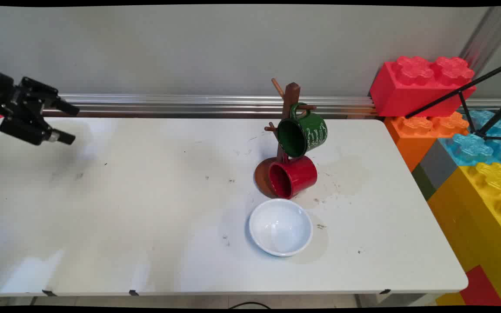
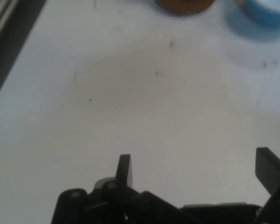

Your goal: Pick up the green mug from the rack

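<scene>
My black gripper (image 1: 71,124) hangs open above the table's far left, holding nothing, with bare white tabletop (image 2: 140,107) below it. Far to its right stands a brown wooden mug tree (image 1: 288,108). A green mug (image 1: 302,132) hangs from an upper peg, and a red mug (image 1: 293,176) hangs from a lower one, mouth facing the camera. A white bowl (image 1: 281,227) sits upright on the table just in front of the red mug. In the hand view the open gripper (image 2: 196,170) rises from the bottom edge, the tree's brown base (image 2: 184,5) and the bowl's rim (image 2: 267,11) at the top.
Large toy bricks are stacked past the table's right edge: a red one (image 1: 420,84) on top, orange (image 1: 424,130), blue (image 1: 481,143) and yellow (image 1: 485,195) below. A black tripod leg (image 1: 463,89) crosses them. A metal rail (image 1: 189,104) runs along the table's far edge.
</scene>
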You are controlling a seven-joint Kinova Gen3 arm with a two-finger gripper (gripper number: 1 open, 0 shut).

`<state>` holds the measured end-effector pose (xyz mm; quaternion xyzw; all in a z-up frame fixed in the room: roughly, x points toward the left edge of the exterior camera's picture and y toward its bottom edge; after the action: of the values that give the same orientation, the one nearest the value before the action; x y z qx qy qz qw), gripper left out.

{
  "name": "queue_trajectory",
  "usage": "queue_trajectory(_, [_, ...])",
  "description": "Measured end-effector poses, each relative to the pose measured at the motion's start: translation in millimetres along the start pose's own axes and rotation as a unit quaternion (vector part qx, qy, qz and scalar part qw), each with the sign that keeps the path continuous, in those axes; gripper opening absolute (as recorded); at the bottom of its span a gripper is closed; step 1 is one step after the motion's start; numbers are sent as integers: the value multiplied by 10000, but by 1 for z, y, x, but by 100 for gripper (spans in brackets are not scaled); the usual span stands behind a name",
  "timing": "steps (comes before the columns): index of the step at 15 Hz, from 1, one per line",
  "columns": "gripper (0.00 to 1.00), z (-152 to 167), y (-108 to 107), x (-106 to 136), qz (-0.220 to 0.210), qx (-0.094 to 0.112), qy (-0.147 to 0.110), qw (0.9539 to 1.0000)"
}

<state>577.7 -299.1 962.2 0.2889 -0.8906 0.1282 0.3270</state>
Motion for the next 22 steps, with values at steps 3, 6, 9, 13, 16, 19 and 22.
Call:
queue_trajectory(3, [100,-4,16,14,-154,81,258,9995])
queue_trajectory(6, [100,-4,37,30,-353,167,499,9980])
queue_trajectory(9, [100,5,65,47,-642,244,739,9949])
queue_trajectory(13, [100,26,95,64,-975,258,967,9902])
queue_trajectory(16, [100,47,115,76,-1160,165,1111,9869])
queue_trajectory(19, [100,68,129,89,-1303,55,1254,9835])
queue_trajectory(22, [100,87,135,101,-1426,12,1357,9804])
